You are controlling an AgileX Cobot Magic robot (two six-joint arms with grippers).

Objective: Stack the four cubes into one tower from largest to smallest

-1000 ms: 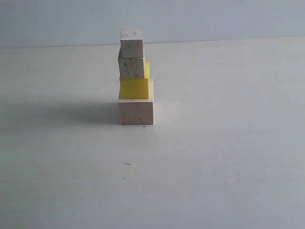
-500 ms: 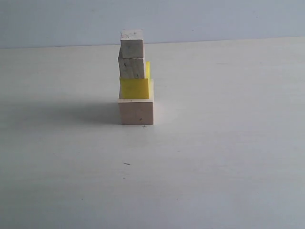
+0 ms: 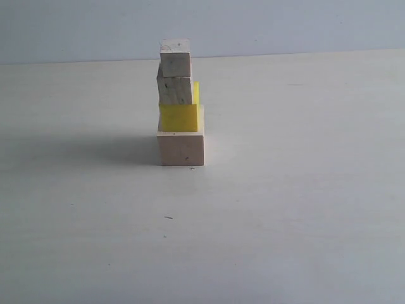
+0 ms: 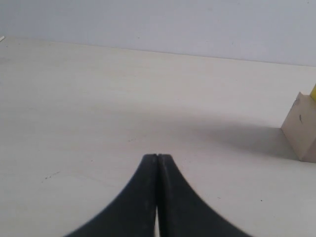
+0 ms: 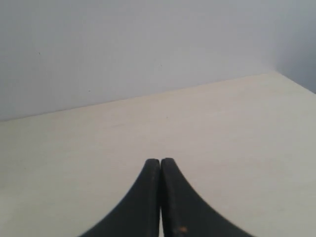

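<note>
The tower stands upright on the table left of centre in the exterior view. Its base is the large pale wood cube (image 3: 181, 147); the yellow cube (image 3: 179, 116) rests on it, then the medium pale wood cube (image 3: 174, 90), with the tiny pale wood cube (image 3: 175, 58) on top. No arm shows in the exterior view. My left gripper (image 4: 157, 157) is shut with nothing in it, well above bare table; the large cube (image 4: 301, 129) and a sliver of the yellow cube (image 4: 313, 92) sit at that view's edge. My right gripper (image 5: 160, 161) is shut and empty; no cube shows in its view.
The pale table (image 3: 285, 209) spreads out around the tower, with a grey wall (image 3: 285, 25) behind its far edge. A small dark speck (image 3: 168, 217) lies on the table in front of the tower. The tower's shadow (image 3: 120, 151) falls to its left.
</note>
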